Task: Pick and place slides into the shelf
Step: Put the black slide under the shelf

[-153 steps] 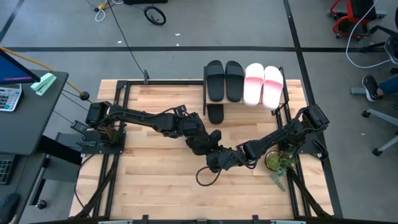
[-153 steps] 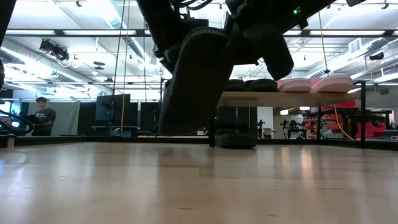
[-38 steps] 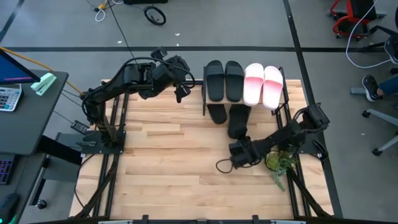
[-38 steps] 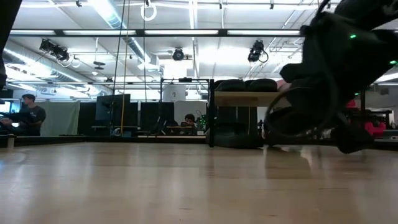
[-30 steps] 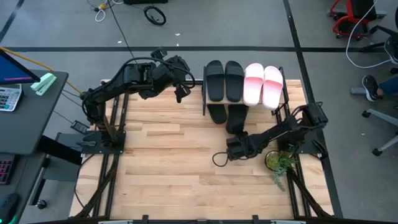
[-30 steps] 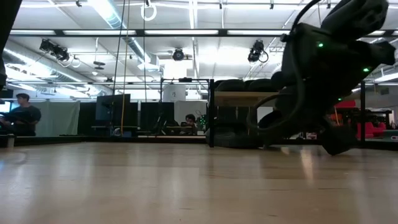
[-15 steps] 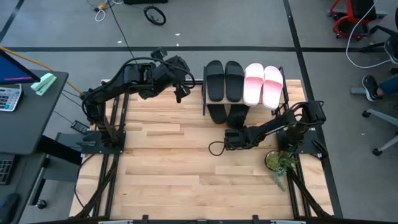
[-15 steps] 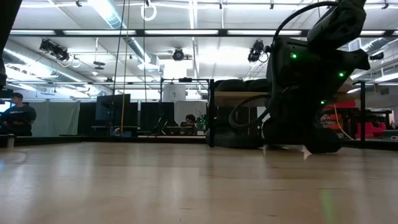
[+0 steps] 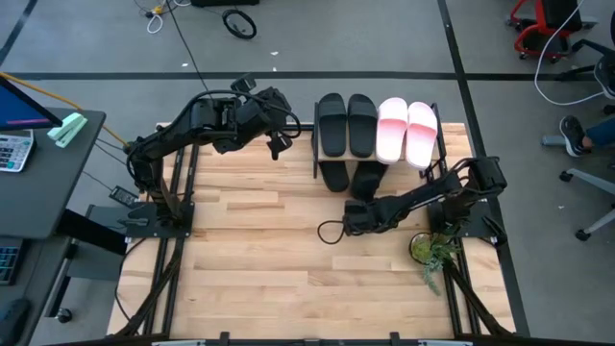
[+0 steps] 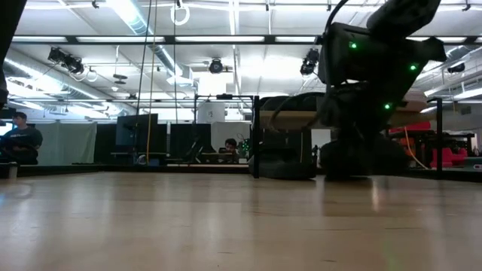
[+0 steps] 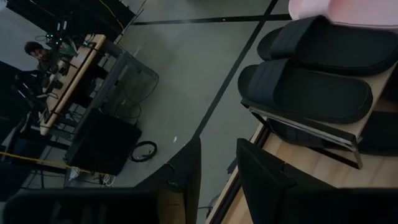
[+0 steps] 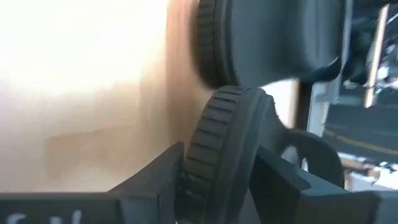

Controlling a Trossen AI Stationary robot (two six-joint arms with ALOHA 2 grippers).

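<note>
The shelf [image 9: 315, 154] stands at the table's far edge. Its top board carries two black slides [image 9: 346, 125] and two pale pink slides [image 9: 407, 131], soles down. Under it a black slide [image 9: 333, 176] pokes out toward the near side, with another black slide [image 9: 368, 180] beside it. My right gripper [image 9: 362, 203] is low at that slide's near end, open, one finger [image 12: 158, 174] on either side of its heel [image 12: 217, 143]. My left gripper [image 9: 277, 144] hangs high left of the shelf, open a little with nothing in it [image 11: 217, 171]. My right gripper has its fingers on both sides of the black slide's ribbed heel edge [image 12: 208, 155], coming slanting down from the table's right side. I cannot tell whether they touch it. The slide's front part lies under the shelf's top board.
A small green plant [image 9: 429, 252] stands near the right arm's base. A cable loop [image 9: 329, 231] hangs from the right wrist over the wood. Black frame rails [image 9: 183, 192] run along both sides. Bare tabletop [image 9: 269, 259] spreads across the near middle.
My right gripper has gone toward the table's far edge and a little right, rolling its wrist and coming down. The black slide with it has gone from over the open table to under the shelf's top board, beside the other black one.
</note>
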